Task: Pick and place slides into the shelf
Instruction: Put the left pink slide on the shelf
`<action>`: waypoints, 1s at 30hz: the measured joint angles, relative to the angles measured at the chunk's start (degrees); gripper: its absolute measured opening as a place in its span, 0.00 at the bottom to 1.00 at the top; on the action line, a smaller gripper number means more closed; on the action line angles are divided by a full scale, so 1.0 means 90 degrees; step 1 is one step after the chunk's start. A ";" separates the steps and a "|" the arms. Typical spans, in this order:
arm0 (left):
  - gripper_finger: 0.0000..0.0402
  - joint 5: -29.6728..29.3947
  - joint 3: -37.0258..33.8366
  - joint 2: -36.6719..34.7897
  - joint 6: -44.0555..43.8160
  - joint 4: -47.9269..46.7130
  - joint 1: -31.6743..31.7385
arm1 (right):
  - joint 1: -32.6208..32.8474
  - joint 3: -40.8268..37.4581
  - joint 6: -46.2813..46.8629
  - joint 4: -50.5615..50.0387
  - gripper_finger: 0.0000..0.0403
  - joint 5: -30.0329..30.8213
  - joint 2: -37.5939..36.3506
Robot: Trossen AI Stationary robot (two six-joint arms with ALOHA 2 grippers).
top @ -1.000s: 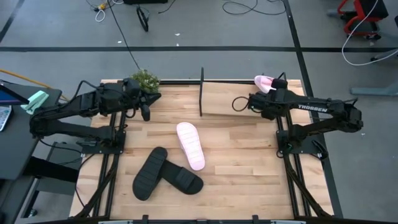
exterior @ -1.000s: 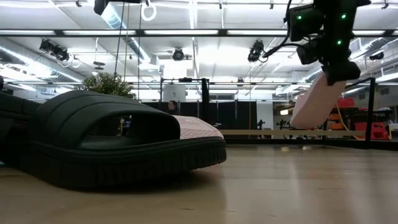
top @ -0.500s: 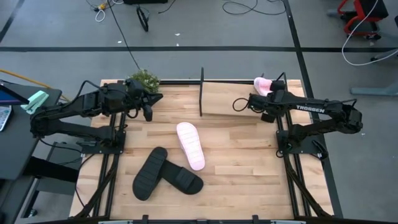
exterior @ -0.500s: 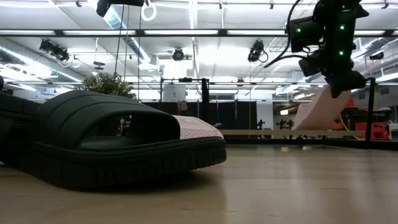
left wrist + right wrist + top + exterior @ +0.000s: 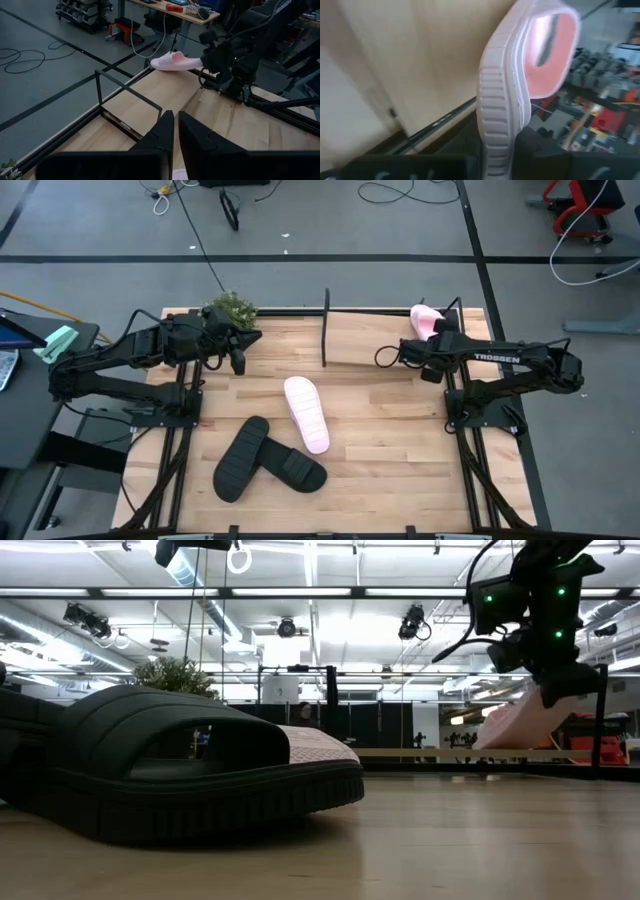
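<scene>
- Right gripper (image 5: 437,338) sat at the far right end of the shelf (image 5: 385,340), fingers clamped on the edge of a pale pink slide (image 5: 425,319).
- Held pink slide was over the shelf's far right corner, tilted, toe end poking past the table's back edge; low view showed it slanted under the gripper (image 5: 560,675), just above the shelf board. Whether it touched the board: can't tell.
- Right wrist view: slide's ribbed sole edge (image 5: 495,100) ran up btwn the two dark fingers, pink strap opening beyond, wooden board (image 5: 420,55) beside it.
- Left wrist view caught the same slide (image 5: 175,62) at the shelf's far end, next to the right arm.
- 2nd pink slide (image 5: 306,413) lay flat mid-table, sole up, well apart from the shelf.
- Black pair lay near the front: one black slide (image 5: 240,458) angled toward the front left, the other (image 5: 293,466) crossing its far end, touching/overlapping.
- Low view: a black slide (image 5: 180,775) filled the near left, pink slide's edge (image 5: 315,745) showing just behind it.
- Left gripper (image 5: 234,358) hovered at the table's far left, near the potted plant (image 5: 231,308), fingers (image 5: 162,135) close together w/ a thin gap, holding nothing.
- Shelf's black upright post (image 5: 325,327) stood at its left end; wooden board was otherwise bare.
</scene>
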 joint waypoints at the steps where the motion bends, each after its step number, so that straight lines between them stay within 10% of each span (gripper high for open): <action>1: 0.07 0.0000 0.0000 0.0000 0.0000 -0.0001 0.0001 | 0.0036 0.0034 0.0022 0.0000 0.14 0.0128 -0.0007; 23: 0.07 -0.0002 0.0000 0.0000 -0.0036 -0.0003 -0.0001 | 0.0088 0.0112 0.0127 -0.0322 0.15 -0.0399 -0.0007; 30: 0.07 -0.0002 0.0000 0.0000 -0.0044 -0.0003 -0.0001 | 0.0076 0.0112 -0.0116 -0.0279 0.28 -0.1098 -0.0010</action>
